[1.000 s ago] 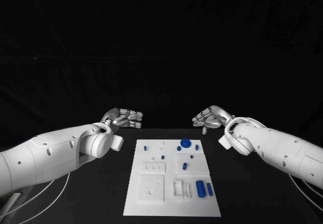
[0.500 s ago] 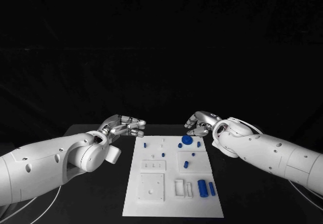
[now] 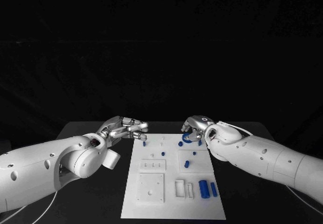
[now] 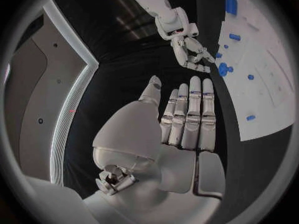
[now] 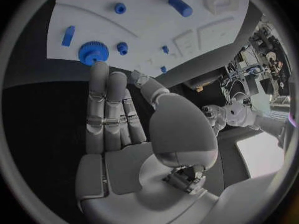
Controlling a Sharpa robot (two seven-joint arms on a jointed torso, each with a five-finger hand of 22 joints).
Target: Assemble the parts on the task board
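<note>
Two robot hands at the far end of the task board [image 3: 172, 205], both empty as far as I can see. Right robot hand [image 3: 195, 127] is over the board's far right corner, fingers straight and side by side in its wrist view, nothing between them. Left robot hand [image 3: 124, 127] is off the board's far left corner above the desk [image 3: 87, 128], fingers loosely extended, holding nothing.

Main risk as I judge it: the blue gear [image 5: 92, 52] sits right at the right robot hand's fingertips [image 5: 99, 69]. From the head view I can't tell whether they touch it or hover just above. If I drop in with the fingers flat like this, I expect to push the gear along the board rather than pick it up, or knock the small blue pegs [image 5: 122, 48] just beside it. Thumb needs to come across first.

Second risk: the gear is near the board's far edge, so a shove could send it off onto the desk.

Other parts: two larger blue cylinders [image 3: 203, 189] lie side by side at the near right of the board, well apart from both hands. A small blue peg [image 3: 186, 164] stands mid-board.
</note>
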